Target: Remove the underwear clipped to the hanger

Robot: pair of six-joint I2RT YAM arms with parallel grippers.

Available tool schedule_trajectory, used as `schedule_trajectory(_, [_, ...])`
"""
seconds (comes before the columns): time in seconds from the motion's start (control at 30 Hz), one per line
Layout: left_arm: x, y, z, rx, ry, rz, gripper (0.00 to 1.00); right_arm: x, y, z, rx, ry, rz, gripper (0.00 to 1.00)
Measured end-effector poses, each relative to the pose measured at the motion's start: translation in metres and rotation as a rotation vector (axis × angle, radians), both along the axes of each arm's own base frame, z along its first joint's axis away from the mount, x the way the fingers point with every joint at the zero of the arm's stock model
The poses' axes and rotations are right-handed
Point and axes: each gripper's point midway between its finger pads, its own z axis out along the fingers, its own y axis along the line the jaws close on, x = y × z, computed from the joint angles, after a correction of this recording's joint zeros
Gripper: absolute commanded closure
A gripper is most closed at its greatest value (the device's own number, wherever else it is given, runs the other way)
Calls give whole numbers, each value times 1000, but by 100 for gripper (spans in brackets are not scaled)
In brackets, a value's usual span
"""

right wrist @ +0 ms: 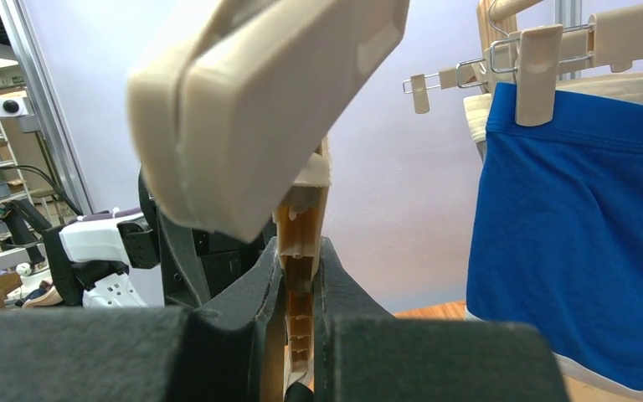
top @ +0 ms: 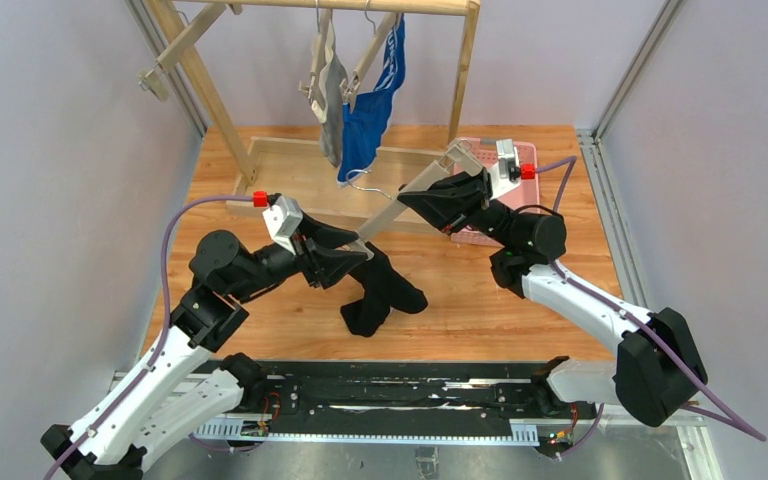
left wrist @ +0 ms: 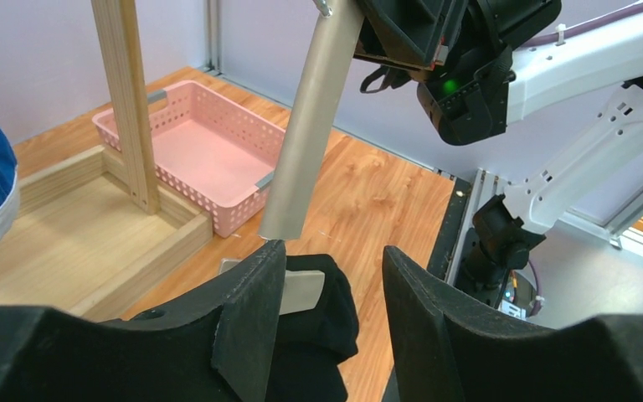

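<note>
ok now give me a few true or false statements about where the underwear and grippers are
The right gripper is clamped on a beige hanger. True.
The black underwear hangs from the rack. False: it lies on the table beside the left gripper.
The blue underwear hangs clipped on the rack. True.
The grey underwear lies in the pink basket. False: it hangs beside the blue one; the basket looks empty.
The left gripper is shut tight. False: its jaws stand apart.

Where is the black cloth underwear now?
In the top view the black cloth underwear lies bunched mid-table, just right of the left pincer, under the lower end of the beige hanger.
</note>
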Motion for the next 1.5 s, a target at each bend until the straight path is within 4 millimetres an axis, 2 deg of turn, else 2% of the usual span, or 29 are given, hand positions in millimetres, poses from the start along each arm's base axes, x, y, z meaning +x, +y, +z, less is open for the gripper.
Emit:
schedule_trajectory(0.3, [4, 0, 0, -3, 5, 15, 42, -4, 0, 2, 7, -10, 11, 99])
schedule_trajectory(0.4, [7, 6, 5, -16, -14, 62, 41, -7, 0, 2, 3, -4, 30, 100])
schedule_trajectory(0.5, [9, 15, 9, -30, -33, 112, 40, -21, 0, 8, 7, -23, 62, 99])
schedule_trajectory(0.63, [3, 23, 18, -53, -66, 130, 39, -31, -6, 18, 25, -53, 66, 100])
schedule_trajectory(0.77, [-3, 28, 26, -73, -97, 135, 38, -33, -7, 20, 28, -58, 66, 100])
schedule_trajectory(1.17, [-23, 7, 15, -54, -112, -46, 32, -34, -8, 20, 32, -55, 78, 99])
schedule_trajectory(1.5, [-11, -3, 0, -33, -78, -56, 33, -42, -6, 22, 27, -65, 124, 99])
